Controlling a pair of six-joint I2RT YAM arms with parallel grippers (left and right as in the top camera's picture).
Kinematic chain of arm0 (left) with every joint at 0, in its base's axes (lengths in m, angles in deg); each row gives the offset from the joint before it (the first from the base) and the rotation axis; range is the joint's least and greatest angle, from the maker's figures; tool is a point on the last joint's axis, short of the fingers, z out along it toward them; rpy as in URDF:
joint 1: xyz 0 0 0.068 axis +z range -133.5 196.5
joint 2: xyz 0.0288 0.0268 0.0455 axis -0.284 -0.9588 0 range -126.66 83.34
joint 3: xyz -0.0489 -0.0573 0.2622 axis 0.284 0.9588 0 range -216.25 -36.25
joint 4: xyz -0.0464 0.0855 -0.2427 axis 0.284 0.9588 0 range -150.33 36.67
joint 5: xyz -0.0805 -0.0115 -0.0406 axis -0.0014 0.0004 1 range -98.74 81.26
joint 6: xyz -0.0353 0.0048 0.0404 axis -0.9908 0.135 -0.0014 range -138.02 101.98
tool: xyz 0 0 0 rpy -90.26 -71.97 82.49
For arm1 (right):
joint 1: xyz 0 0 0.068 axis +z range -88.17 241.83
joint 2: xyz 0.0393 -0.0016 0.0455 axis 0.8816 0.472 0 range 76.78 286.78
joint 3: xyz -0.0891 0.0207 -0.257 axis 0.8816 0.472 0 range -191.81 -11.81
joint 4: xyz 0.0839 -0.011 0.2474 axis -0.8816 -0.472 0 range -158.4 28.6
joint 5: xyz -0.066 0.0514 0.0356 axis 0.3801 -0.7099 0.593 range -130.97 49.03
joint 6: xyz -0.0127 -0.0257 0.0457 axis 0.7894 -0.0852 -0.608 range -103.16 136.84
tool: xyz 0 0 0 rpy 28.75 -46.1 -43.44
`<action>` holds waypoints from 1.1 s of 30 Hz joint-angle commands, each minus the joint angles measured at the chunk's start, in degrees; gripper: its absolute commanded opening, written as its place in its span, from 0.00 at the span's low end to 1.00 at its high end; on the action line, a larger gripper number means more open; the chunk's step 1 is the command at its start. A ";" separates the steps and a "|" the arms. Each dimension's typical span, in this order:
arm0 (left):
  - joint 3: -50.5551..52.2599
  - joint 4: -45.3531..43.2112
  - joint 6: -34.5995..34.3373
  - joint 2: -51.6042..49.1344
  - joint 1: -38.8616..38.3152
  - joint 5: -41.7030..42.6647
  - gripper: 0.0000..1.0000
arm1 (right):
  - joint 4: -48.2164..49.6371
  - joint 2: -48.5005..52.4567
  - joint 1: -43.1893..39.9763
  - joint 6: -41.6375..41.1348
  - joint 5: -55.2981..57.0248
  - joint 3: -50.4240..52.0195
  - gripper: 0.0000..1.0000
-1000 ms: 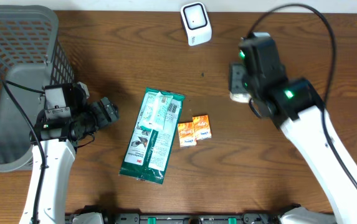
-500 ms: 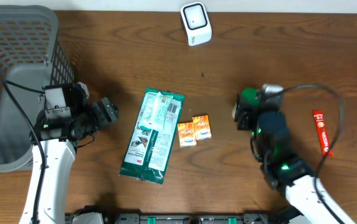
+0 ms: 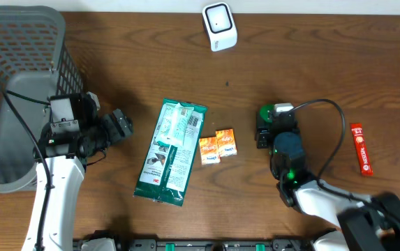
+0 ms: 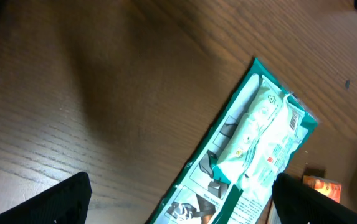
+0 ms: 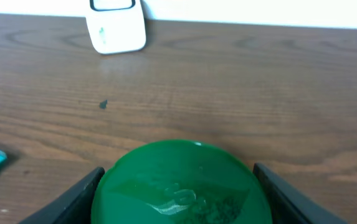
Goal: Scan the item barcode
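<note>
The right gripper [image 5: 178,193] is clenched on a round green-lidded container [image 5: 181,177], which sits right of centre in the overhead frame. The white barcode scanner [image 3: 218,26] stands on the desk [image 3: 325,63] at top centre, well apart from it. The left gripper [image 3: 121,125] is released, fingers wide with nothing between them, just left of a flat green packet [image 3: 170,153]. Two small orange boxes [image 3: 218,146] lie between packet and container.

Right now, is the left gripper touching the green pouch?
Apart. The overhead view shows a strip of bare tabletop between the left gripper, whose jaws stand open, and the near edge of the green pouch.
</note>
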 commanded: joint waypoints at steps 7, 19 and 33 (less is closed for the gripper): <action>-0.35 0.13 -0.72 -0.24 0.52 -0.76 0.93 | 5.14 3.56 0.07 2.67 1.11 -0.46 0.30; -0.35 0.13 -0.72 -0.24 0.50 -0.79 0.93 | 4.46 3.56 0.07 2.67 1.09 -0.46 0.95; -0.35 0.13 -0.72 -0.24 0.52 -0.79 0.93 | -6.95 -12.94 0.07 9.70 -1.77 -3.19 0.81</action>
